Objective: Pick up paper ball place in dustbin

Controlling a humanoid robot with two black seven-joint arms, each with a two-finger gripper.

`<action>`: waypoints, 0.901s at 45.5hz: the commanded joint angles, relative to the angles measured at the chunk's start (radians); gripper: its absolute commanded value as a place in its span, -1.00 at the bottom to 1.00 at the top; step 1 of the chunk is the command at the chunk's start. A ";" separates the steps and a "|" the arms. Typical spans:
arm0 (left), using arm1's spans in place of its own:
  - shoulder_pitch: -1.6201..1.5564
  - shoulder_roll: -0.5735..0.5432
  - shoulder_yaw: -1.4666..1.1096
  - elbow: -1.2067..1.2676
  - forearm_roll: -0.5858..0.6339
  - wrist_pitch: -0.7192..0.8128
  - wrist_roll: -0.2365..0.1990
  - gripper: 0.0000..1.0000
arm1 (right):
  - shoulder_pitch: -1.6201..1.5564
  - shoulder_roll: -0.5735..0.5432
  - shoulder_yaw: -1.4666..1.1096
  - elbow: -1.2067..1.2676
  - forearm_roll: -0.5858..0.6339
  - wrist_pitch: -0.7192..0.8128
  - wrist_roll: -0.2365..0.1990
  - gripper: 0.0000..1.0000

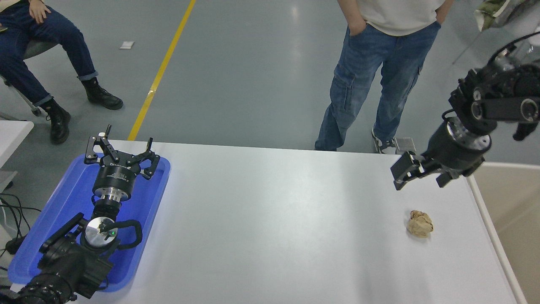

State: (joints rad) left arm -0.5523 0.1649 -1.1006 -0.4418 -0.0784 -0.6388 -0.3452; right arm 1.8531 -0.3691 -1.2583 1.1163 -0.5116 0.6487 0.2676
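Resting over the blue tray [67, 219] sits my parked left gripper [122, 148], fingers spread – rightward, the paper ball [419, 223] lies on the bench [274, 219], light, crushable, best pinched across its middle – my right gripper [422, 175] hovers spread above, dustbin [512, 211] beside

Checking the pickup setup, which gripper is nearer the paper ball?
The right gripper, open just beyond the paper ball. The left gripper sits over the blue tray.

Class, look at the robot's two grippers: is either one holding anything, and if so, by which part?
Nothing is held. The right gripper hangs open above the table, apart from the paper ball. The left gripper sits open and empty over the blue tray.
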 commanded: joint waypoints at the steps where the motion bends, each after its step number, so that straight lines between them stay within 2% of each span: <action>1: 0.000 -0.001 0.001 0.000 0.000 -0.001 0.000 1.00 | -0.271 -0.100 0.158 -0.228 -0.199 -0.037 0.002 1.00; 8: 0.000 -0.001 0.001 0.000 0.000 -0.001 0.000 1.00 | -0.432 -0.100 0.229 -0.334 -0.228 -0.130 0.002 1.00; 21: 0.000 -0.001 -0.001 0.000 0.000 0.001 0.000 1.00 | -0.551 -0.096 0.243 -0.418 -0.228 -0.208 0.001 1.00; 41: 0.000 -0.001 -0.001 0.000 0.000 0.001 0.000 1.00 | -0.624 -0.071 0.370 -0.432 -0.214 -0.242 -0.005 1.00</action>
State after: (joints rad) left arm -0.5522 0.1642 -1.1013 -0.4418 -0.0783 -0.6384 -0.3452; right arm 1.2786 -0.4549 -0.9408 0.6998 -0.7256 0.4388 0.2660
